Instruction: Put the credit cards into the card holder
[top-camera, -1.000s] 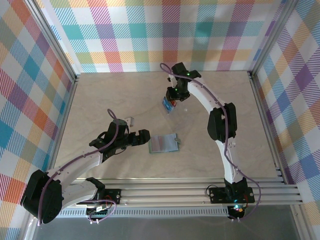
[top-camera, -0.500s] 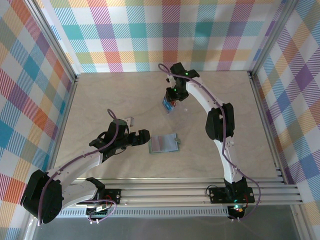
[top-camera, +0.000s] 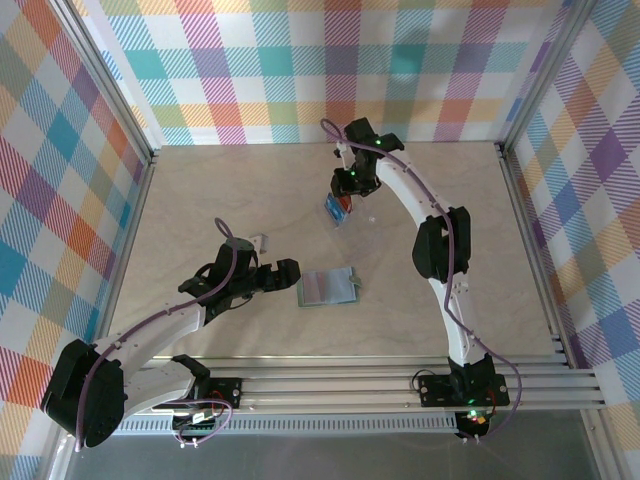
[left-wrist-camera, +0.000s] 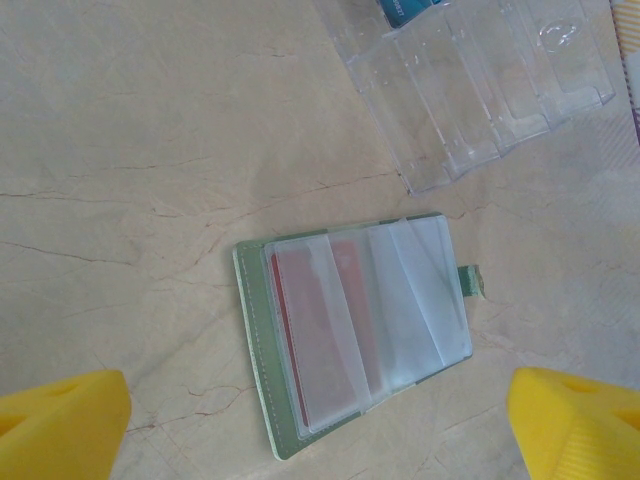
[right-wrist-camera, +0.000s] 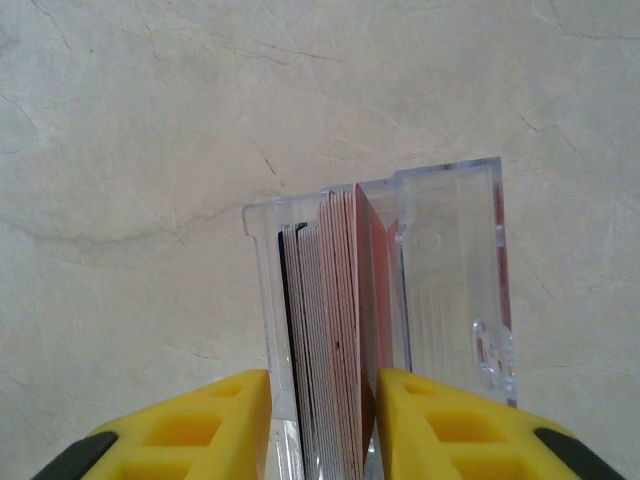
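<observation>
Near table centre, on pale veined tabletop (top-camera: 200, 200) with fine crack-like lines: card holder (left-wrist-camera: 350, 330), lying open and flat. Soft grey-green cover, stitched along border, corners rounded. Inside, frosted translucent pockets, overlapping in steps. Through left-hand pockets, red card (left-wrist-camera: 300, 340) visible. Small green closing tab (left-wrist-camera: 471, 279) projecting from one short edge.

Just beside holder, on its left in top view: left gripper (top-camera: 289, 276), low over tabletop, jaws spread wide, nothing between. At both lower corners of left wrist view, blunt matte yellow fingertips (left-wrist-camera: 60, 425), apart from holder.

Toward far side of table, near end close to holder: clear tray (right-wrist-camera: 450, 260), rigid glossy moulded plastic, ribbed into slots. Inside, credit cards (right-wrist-camera: 335, 330) standing on edge as tight stack: thin, flat, mostly reddish edges, red face outermost on one side, dark card at other. From left wrist view, teal-blue card (left-wrist-camera: 405, 10) at tray's end.

Directly over tray: right gripper (right-wrist-camera: 322, 425), narrowed about stack. Flanking it, yellow fingers (right-wrist-camera: 230, 425) with hollow cut-outs, one against red card face, other over tray wall. Clamped or merely close: cannot tell.
</observation>
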